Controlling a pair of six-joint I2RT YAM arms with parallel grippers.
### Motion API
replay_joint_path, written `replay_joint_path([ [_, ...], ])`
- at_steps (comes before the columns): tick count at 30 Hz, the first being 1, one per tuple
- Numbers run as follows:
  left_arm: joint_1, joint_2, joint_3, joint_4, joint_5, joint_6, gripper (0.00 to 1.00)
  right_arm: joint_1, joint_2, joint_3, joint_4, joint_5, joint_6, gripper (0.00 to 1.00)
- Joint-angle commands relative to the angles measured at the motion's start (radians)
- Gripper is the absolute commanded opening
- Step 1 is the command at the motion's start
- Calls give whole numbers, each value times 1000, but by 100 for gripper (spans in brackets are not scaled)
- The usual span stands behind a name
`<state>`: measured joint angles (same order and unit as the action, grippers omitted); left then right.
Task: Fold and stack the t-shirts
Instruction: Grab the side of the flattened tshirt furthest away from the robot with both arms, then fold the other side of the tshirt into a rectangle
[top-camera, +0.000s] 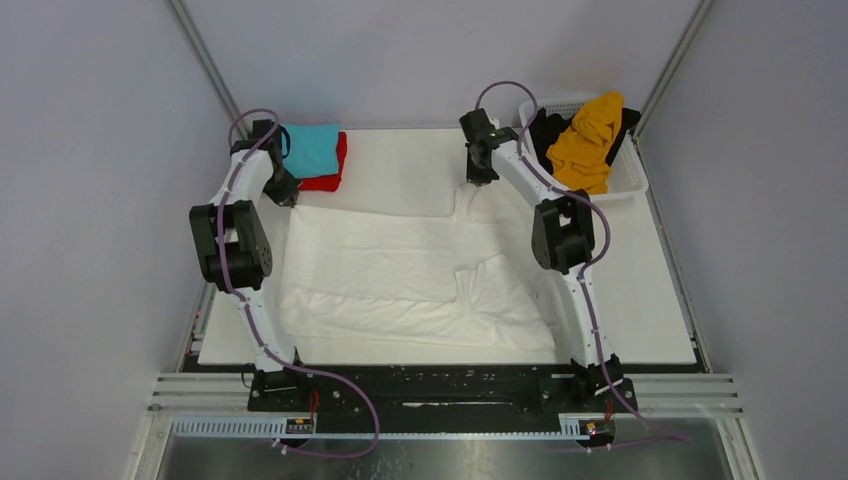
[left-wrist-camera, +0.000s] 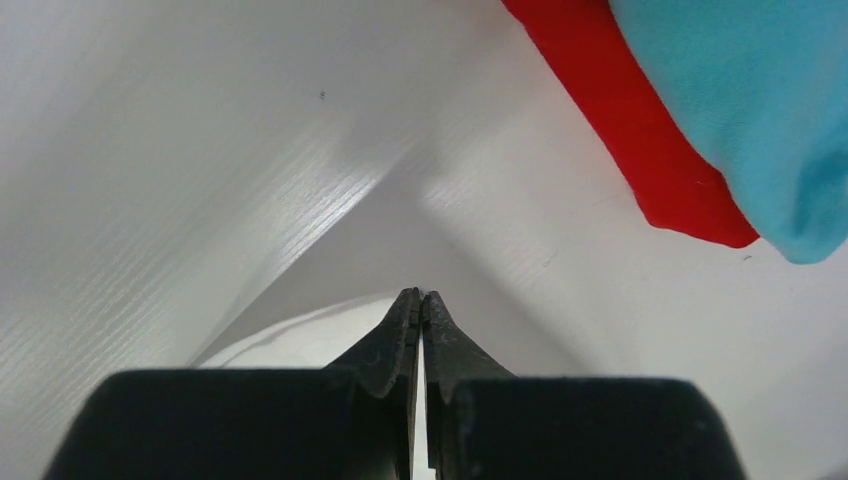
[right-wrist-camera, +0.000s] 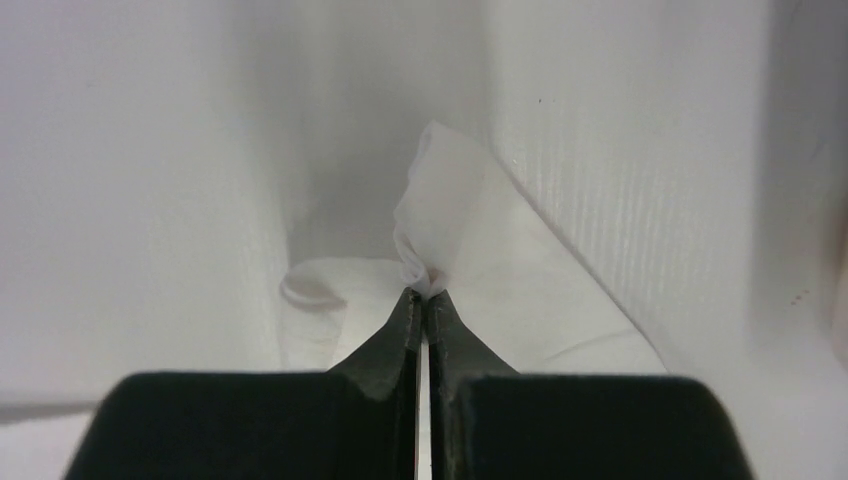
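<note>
A large white t-shirt (top-camera: 400, 270) lies spread over the white table. My left gripper (top-camera: 283, 190) is shut at the shirt's far left corner; in the left wrist view its jaws (left-wrist-camera: 421, 295) are closed, with white cloth (left-wrist-camera: 300, 345) under them. My right gripper (top-camera: 478, 175) is shut on the shirt's far right corner, and a pinch of white cloth (right-wrist-camera: 450, 220) sticks out past its tips (right-wrist-camera: 421, 293). A folded teal t-shirt (top-camera: 310, 148) lies on a folded red t-shirt (top-camera: 328, 180) at the back left, just beyond my left gripper. Both also show in the left wrist view (left-wrist-camera: 740, 110) (left-wrist-camera: 640, 130).
A white lattice basket (top-camera: 625, 190) stands at the back right, close to my right arm. It holds an orange-yellow t-shirt (top-camera: 590, 130) and a black t-shirt (top-camera: 548, 130). The white table board (top-camera: 640, 300) is bare to the right of the shirt. Grey walls enclose the cell.
</note>
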<state>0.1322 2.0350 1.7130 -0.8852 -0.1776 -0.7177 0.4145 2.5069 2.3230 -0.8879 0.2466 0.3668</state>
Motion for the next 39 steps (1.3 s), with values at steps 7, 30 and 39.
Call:
replay_joint_path([
  [7, 6, -55, -97, 76, 60, 23, 0, 3, -387, -450, 418, -110, -90, 0],
  [30, 6, -253, -366, 162, 77, 11, 0, 91, -836, -1066, 556, -114, -65, 0],
  [39, 12, -390, -479, 178, 25, -1, 0, 156, -1096, -1324, 516, -53, -35, 0],
])
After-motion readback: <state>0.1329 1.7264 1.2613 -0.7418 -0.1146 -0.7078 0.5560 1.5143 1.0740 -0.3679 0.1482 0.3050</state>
